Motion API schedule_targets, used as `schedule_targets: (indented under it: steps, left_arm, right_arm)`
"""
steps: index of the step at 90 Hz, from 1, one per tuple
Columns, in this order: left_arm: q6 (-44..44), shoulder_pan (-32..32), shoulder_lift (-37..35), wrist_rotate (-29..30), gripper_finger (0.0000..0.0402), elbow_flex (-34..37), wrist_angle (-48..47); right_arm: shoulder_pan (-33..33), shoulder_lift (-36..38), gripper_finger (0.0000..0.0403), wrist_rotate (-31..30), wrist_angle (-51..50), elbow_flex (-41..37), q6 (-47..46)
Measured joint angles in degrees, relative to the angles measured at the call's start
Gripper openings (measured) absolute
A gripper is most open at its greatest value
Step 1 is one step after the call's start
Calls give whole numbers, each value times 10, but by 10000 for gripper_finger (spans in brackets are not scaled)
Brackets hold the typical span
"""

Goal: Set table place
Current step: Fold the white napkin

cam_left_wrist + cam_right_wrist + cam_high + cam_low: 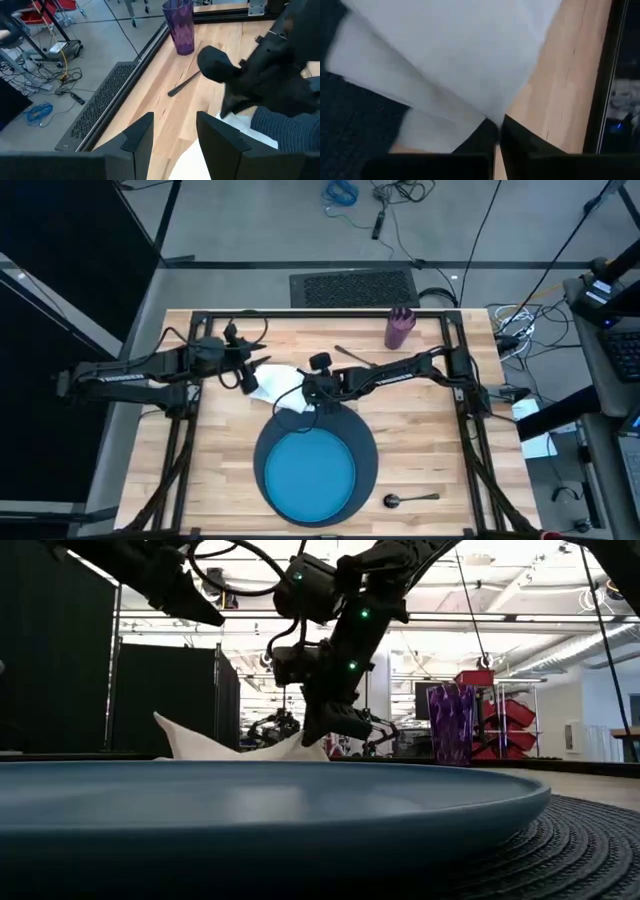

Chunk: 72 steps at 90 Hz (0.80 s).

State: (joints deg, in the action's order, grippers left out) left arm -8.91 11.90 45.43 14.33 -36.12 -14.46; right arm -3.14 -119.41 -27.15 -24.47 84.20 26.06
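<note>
A white napkin (280, 385) lies crumpled on the wooden table (430, 430), just beyond the dark round charger (366, 448) that carries the blue plate (308, 473). One napkin corner (166, 730) stands up. My right gripper (305, 398) is shut on the napkin at its side next to the charger. My left gripper (252, 377) hangs open above the napkin's left side, touching nothing. A purple cup (400, 328) stands at the far edge. A dark utensil (355, 357) lies near it, and a spoon (410, 499) lies at the near right. My right gripper (498, 131) pinches a pointed edge of the napkin (490, 117) between its two fingers. The fingers come from above, slanting down from the table's right side. The napkin spreads away from the fingers, over wood and over the charger's woven far rim (350, 130).
The right arm (270, 65) crosses close in front of my left gripper (175, 120). Bare wood lies to the right of the charger and along the table's left side. The black frame (300, 313) runs along the table's edges.
</note>
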Motion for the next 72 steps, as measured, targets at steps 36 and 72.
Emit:
schedule_targets:
  steps: [36,72]
  left_arm:
    - [0,0,0,0,135,0,-2]
    - [-3,0,0,0,135,0,-3]
  right_arm:
    - [-97,26,0,36,-38,0,-87]
    - [-106,48,28,95,-59,5,-74]
